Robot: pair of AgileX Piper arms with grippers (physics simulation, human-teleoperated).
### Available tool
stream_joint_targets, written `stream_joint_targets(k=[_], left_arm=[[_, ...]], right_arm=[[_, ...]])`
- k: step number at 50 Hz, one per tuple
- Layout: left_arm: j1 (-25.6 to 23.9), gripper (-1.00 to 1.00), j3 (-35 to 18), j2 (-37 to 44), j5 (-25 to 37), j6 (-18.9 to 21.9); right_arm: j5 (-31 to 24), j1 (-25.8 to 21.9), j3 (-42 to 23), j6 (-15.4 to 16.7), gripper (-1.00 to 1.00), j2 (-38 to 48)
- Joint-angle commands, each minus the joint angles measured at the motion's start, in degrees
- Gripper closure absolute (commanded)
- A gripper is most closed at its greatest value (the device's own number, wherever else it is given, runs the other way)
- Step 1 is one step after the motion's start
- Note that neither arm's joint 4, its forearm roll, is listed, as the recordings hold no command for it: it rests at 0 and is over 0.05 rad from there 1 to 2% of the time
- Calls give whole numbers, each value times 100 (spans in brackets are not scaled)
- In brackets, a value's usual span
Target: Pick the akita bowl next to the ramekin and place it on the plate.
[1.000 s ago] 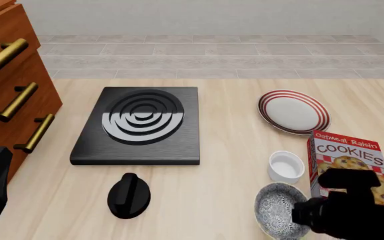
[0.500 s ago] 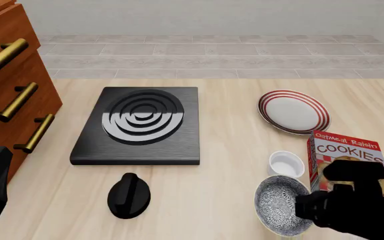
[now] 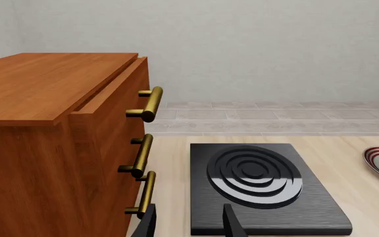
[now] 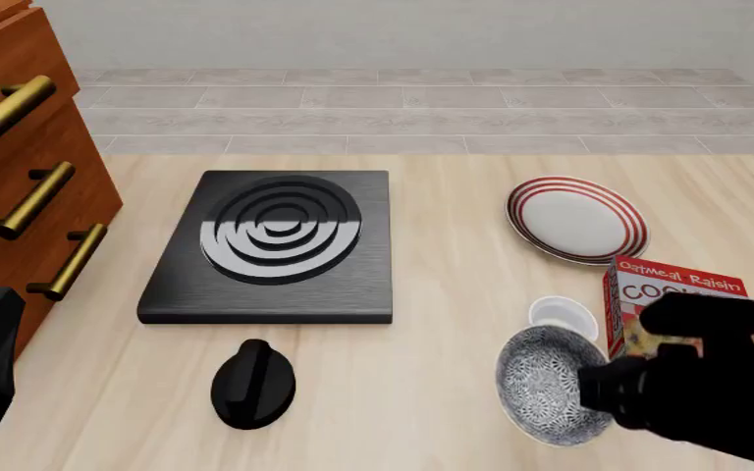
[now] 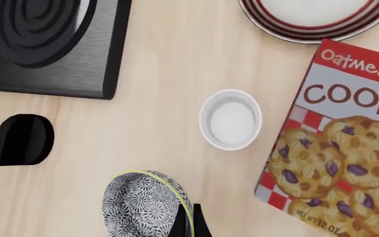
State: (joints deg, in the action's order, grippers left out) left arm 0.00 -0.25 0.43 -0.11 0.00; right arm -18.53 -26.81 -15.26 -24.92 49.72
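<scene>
Lifted since a second ago, the akita bowl (image 4: 554, 386) now hangs clear of the bench, tilted so its speckled inside faces up and toward the left, and it overlaps the near edge of the ramekin (image 4: 564, 316) in the front view, where earlier it sat flat on the wood just in front of that cup. The right gripper (image 5: 191, 221) has risen with it; its two fingers are pinched on the bowl's rim, one inside and one outside, as the right wrist view shows. The bowl sits near the bench's front right corner.

Just beyond it stands the ramekin, white and upright on the wood. To the right of both stands an oatmeal raisin cookie box (image 4: 675, 294), partly hidden by the right arm. Farther toward the back right lies the plate (image 4: 576, 218) with red rings, well apart from the bowl.

On the bench's left half is a black stove burner slab (image 4: 276, 245), with a black knob (image 4: 254, 384) in front of it. A wooden drawer cabinet (image 4: 17, 167) fills the left edge. The left gripper (image 3: 186, 224) hovers beside it, fingers spread, holding nothing.
</scene>
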Motion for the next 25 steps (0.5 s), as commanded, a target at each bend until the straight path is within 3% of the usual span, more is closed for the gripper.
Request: stream_joint_targets(k=[1,25], left_arm=[[0,-100,0,0,0,0],[0,-100,0,0,0,0]], right_arm=[[-103,-90,-216,-162,100,4],[-232,148,-484,-209,100,-3]])
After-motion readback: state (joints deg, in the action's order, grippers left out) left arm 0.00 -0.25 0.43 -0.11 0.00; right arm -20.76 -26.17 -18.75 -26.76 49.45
